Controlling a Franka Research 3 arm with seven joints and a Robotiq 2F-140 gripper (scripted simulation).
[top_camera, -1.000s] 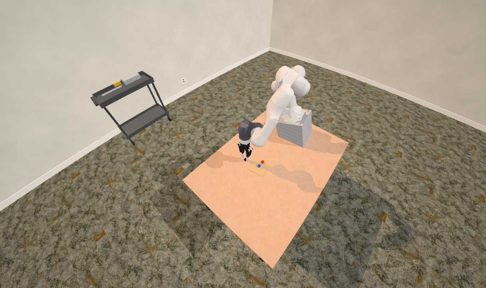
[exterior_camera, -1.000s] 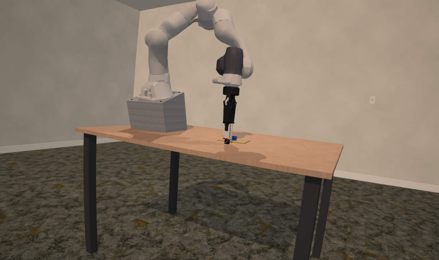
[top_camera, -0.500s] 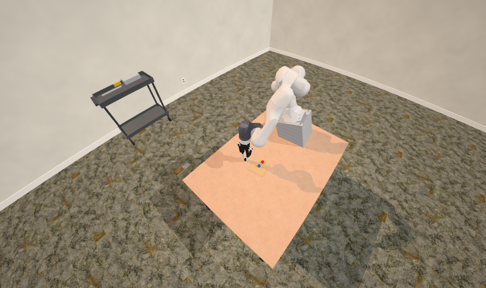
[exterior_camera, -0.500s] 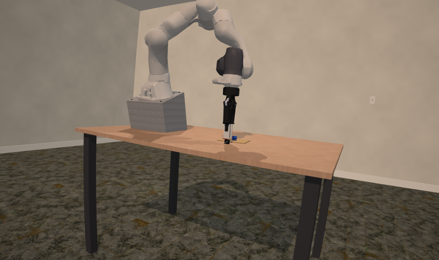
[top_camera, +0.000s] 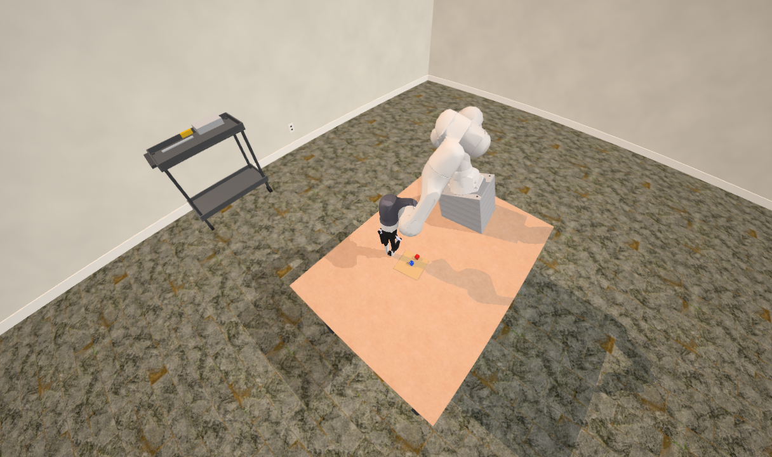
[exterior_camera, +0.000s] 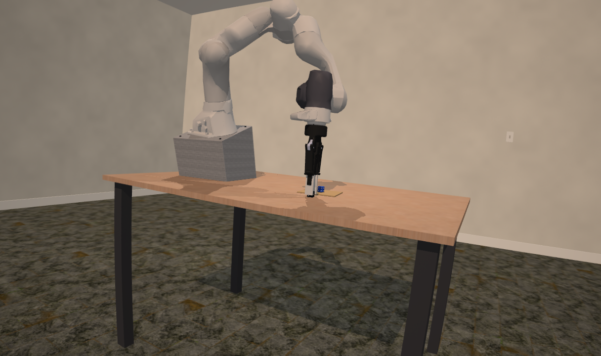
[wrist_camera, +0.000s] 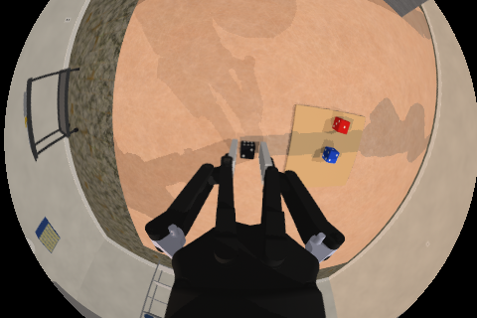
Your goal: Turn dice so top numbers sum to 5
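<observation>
A black die (wrist_camera: 248,149) lies on the bare table just off the edge of the tan mat (wrist_camera: 325,146). My gripper (wrist_camera: 248,149) is lowered to the table with one finger on each side of this die. The fingers are partly open, and a small gap shows on both sides. A red die (wrist_camera: 341,125) and a blue die (wrist_camera: 329,154) lie on the mat. In the top view the gripper (top_camera: 392,251) stands at the mat's (top_camera: 410,265) corner. In the exterior view the fingers (exterior_camera: 310,193) hide the black die; the blue die (exterior_camera: 321,189) shows beside them.
The robot's grey base block (exterior_camera: 215,152) stands at the back of the table. A dark two-shelf cart (top_camera: 207,164) stands on the floor by the wall, far from the table.
</observation>
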